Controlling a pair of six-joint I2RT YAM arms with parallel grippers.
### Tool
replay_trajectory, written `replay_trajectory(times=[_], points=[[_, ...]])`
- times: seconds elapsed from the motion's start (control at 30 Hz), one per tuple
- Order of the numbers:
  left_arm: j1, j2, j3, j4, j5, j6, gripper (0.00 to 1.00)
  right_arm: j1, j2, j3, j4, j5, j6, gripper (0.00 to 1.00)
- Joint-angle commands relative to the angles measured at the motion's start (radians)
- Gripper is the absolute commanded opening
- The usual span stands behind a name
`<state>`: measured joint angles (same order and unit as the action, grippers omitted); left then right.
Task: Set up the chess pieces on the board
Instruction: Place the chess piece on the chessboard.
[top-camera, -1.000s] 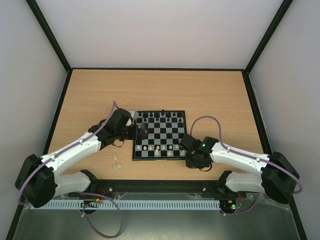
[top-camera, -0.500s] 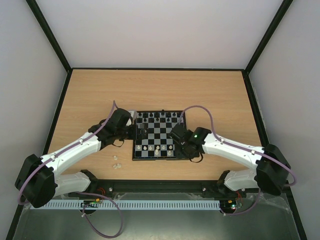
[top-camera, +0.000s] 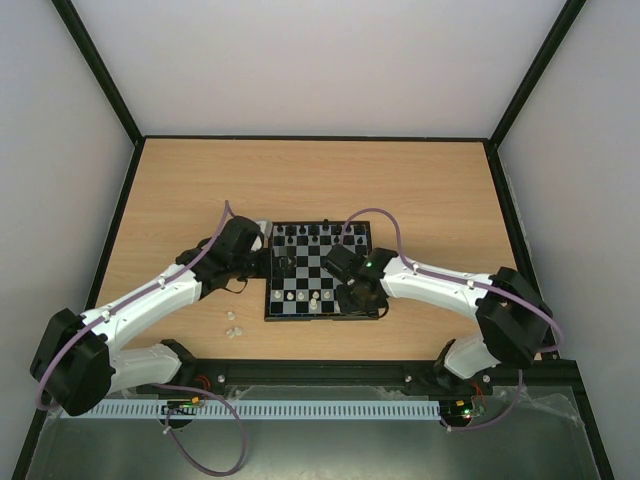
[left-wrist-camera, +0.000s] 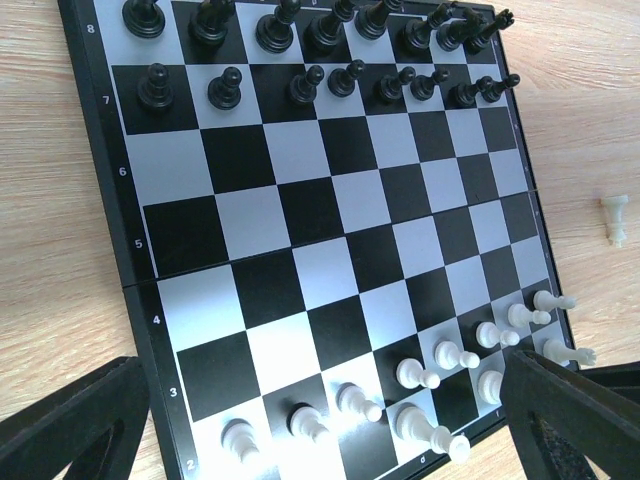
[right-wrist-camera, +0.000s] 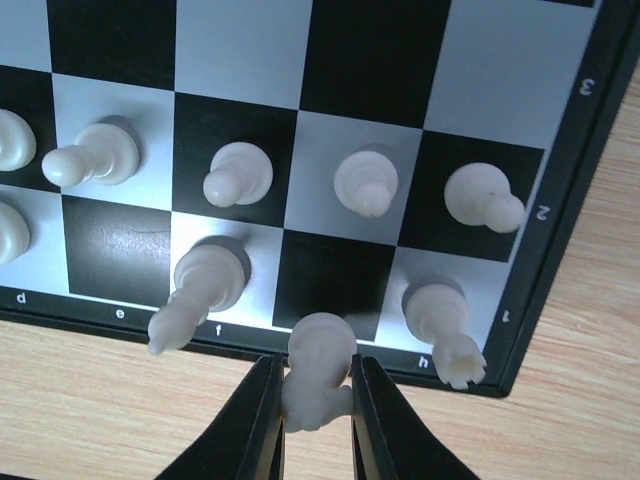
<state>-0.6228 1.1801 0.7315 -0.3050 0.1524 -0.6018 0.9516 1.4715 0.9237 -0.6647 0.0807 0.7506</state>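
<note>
Top view: the board (top-camera: 318, 262) lies mid-table on the wood-grain table (top-camera: 300, 180), with both arms over it. Three pale pieces (top-camera: 232, 322) lie off-board, near left.

Left wrist: the left gripper (left-wrist-camera: 322, 405) is spread wide and empty. Glossy black pieces (left-wrist-camera: 320, 60) w/ round heads fill the two far rows. One white piece (left-wrist-camera: 614, 218) lies on the table beside the board.

Right wrist: the right gripper (right-wrist-camera: 317, 400) pinches a smooth cream piece (right-wrist-camera: 320, 365) over the board's near edge, betw. two standing white pieces (right-wrist-camera: 210, 275).
</note>
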Motion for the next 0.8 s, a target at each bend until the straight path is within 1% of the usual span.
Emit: replay_trajectory(times=[0.0, 0.67, 0.77], points=[[0.005, -0.005, -0.012, -0.003, -0.005, 0.007, 0.99, 0.004, 0.036, 0.031, -0.009, 0.012, -0.026, 0.13], [0.007, -0.007, -0.016, 0.001, -0.002, 0.007, 0.99, -0.030, 0.059, 0.003, 0.026, 0.017, -0.043, 0.14], [0.008, -0.007, -0.016, 0.002, -0.002, 0.008, 0.99, -0.031, 0.056, -0.002, 0.023, 0.016, -0.042, 0.17]])
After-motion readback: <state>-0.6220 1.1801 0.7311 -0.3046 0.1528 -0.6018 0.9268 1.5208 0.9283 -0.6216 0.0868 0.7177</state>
